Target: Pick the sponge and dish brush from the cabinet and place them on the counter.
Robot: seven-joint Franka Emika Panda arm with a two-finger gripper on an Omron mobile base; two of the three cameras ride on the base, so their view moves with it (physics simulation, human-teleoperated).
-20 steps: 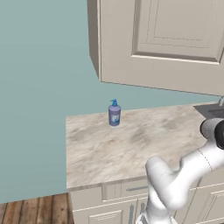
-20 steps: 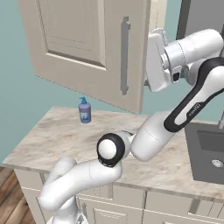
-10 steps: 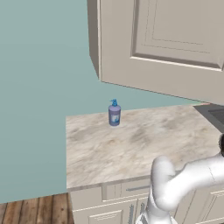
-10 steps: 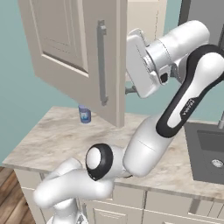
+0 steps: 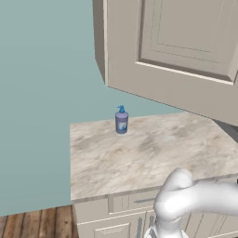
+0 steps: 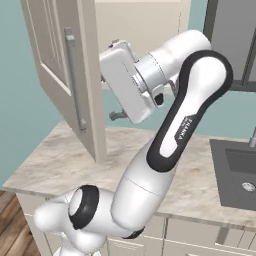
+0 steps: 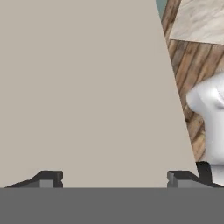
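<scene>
Marbled counter (image 5: 153, 153) below the pincer (image 7: 114, 178) — arm raised, fingers spread wide against the cabinet (image 7: 83, 87) door.

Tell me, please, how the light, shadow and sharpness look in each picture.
Left base view: soft even light, no glare; the soap bottle casts hardly any shadow on the counter. Right base view: sharp; the cabinet door's outer face looks darker. Hand view: a flat beige surface, featureless, behind the open pincer.
</scene>
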